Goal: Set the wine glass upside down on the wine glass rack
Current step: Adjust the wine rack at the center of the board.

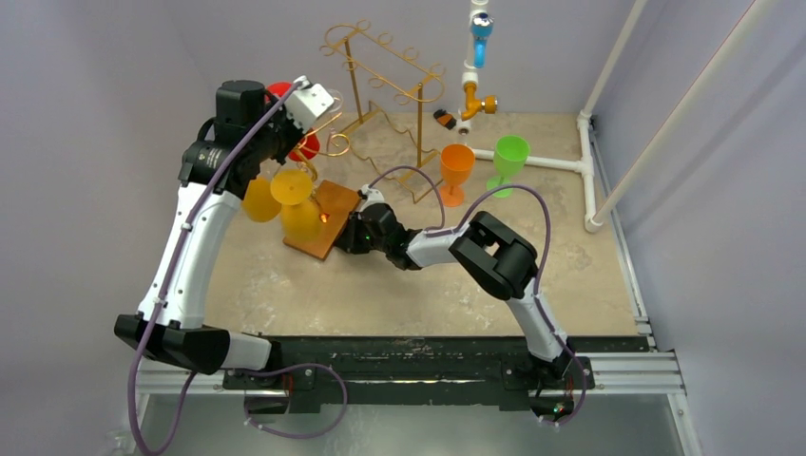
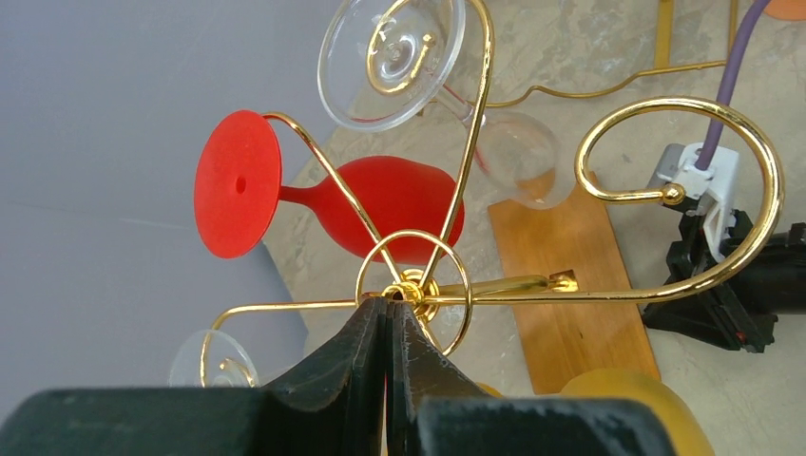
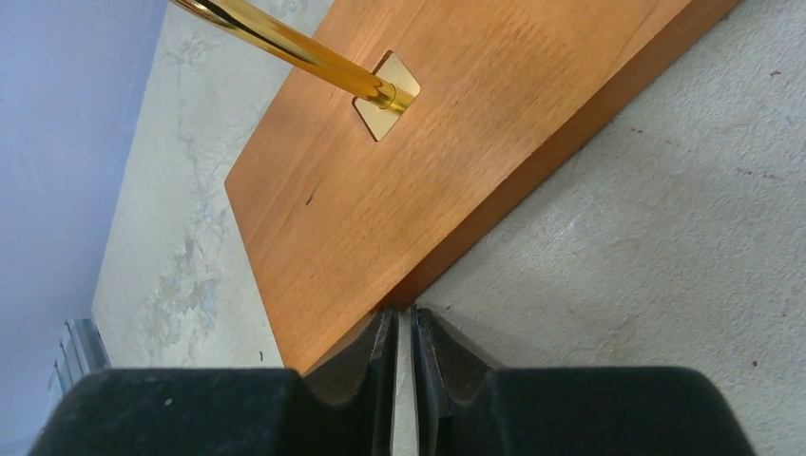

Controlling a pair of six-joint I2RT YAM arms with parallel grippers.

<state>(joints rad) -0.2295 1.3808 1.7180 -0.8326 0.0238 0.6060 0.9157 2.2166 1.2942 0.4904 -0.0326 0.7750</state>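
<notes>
The left gripper point(image 2: 388, 308) is clenched at the rack point(image 2: 504, 284) top; the right gripper point(image 3: 404, 315) is clenched at the wooden base point(image 3: 456, 161) edge.

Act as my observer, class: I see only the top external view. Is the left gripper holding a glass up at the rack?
Observer: No. The left wrist view shows the left gripper shut on a thin gold ring, its tips at the centre of the wine glass rack, where the gold arms meet.
Operator: What hangs there?
Observer: A red wine glass and a clear wine glass, each foot caught in a gold hook.
Operator: And the right gripper?
Observer: The right wrist view shows the right gripper empty, fingers nearly together, at the edge of the rack's wooden base.
</notes>
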